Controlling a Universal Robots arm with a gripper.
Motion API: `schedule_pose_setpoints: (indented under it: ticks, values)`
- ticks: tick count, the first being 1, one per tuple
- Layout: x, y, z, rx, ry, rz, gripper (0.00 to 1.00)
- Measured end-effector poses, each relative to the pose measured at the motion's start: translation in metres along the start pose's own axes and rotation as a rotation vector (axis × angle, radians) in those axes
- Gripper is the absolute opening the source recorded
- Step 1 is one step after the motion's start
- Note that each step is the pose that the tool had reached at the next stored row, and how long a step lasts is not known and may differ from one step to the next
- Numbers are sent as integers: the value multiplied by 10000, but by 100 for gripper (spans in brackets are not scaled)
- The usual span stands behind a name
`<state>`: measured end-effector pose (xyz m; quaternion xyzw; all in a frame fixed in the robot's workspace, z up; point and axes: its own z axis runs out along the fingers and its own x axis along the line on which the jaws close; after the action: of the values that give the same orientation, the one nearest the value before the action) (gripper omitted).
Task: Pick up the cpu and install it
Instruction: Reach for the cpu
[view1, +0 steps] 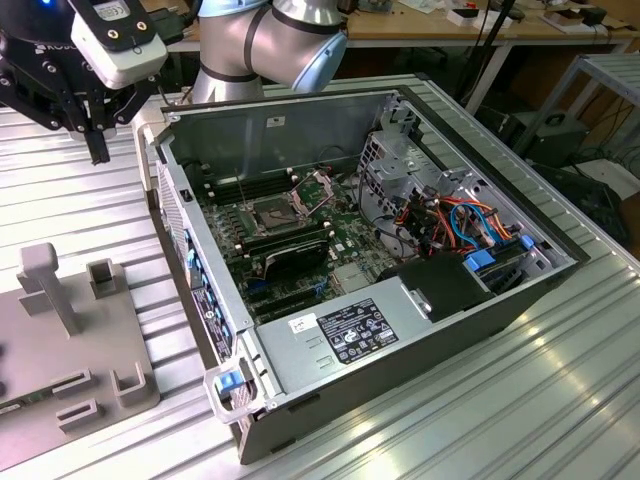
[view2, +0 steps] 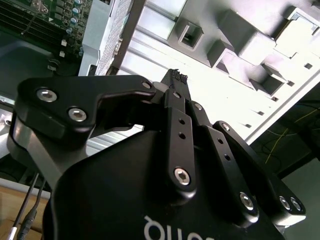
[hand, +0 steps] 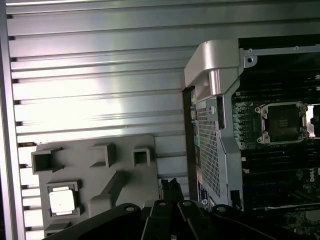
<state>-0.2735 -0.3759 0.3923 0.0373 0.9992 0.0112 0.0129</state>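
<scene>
The cpu (hand: 62, 201) sits unpicked in a recess near a corner of the grey holder (view1: 40, 350) on the tabletop (view1: 450, 420). The tool (view1: 97, 152) hangs above the holder's case-side edge, fingers together and empty; gripping, I'd judge, needs them parted first. The socket (view1: 275, 212) lies open, and the white label (view1: 350, 330) carries print I can't read.

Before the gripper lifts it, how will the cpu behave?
The cpu looks flat with a metal top, so probably stiff and light. Its bright smooth top may be slippery. It lies in a recess of the grey holder, so it likely will not slide.
</scene>
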Motion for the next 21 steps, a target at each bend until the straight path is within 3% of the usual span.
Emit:
schedule_pose_setpoints:
  ticks: [15, 21]
  values:
    - [20, -1, 0, -1, 0, 1, 11]
    - [95, -7, -3, -1, 0, -1, 11]
